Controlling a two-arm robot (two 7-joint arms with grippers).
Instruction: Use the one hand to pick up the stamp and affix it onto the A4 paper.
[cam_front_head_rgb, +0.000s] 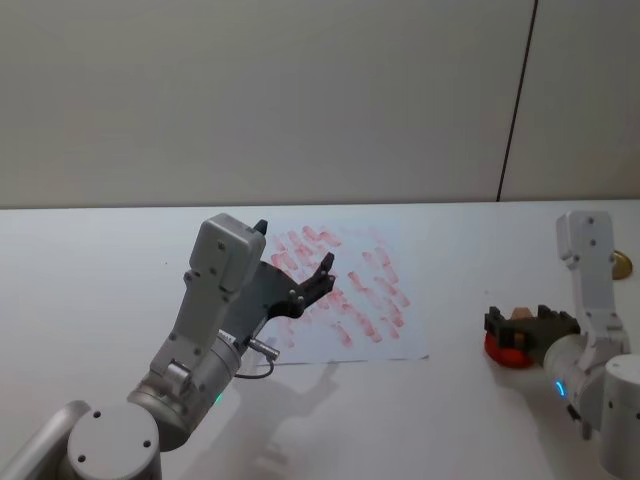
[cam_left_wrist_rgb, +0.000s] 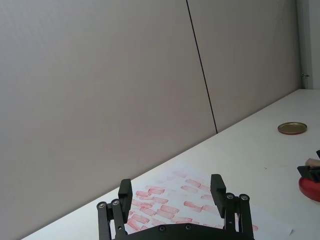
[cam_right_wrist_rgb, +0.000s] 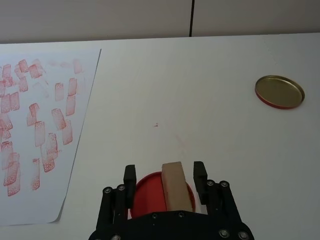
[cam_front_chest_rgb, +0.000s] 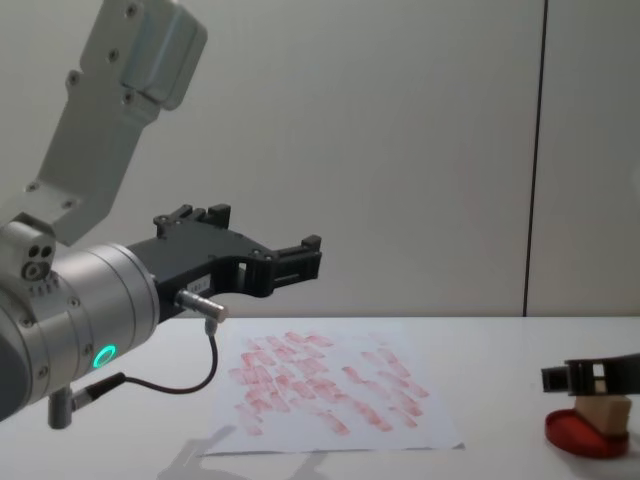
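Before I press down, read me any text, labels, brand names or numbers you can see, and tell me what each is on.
No readable text anywhere.
Paper: rows of red oblong stamp marks, too blurred to show any characters.
Stamp, between the right gripper's fingers over the red ink pad: plain wood, no label visible.
Gold lid: no print visible.
Left gripper, raised above the paper: no markings legible.

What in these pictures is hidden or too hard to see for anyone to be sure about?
- Whether the stamp's face touches the red ink pad: chest view, the pad's rim hides its underside.
- The near left corner of the A4 paper: head view, the raised left gripper is in front.
- What the stamp marks read: too small.
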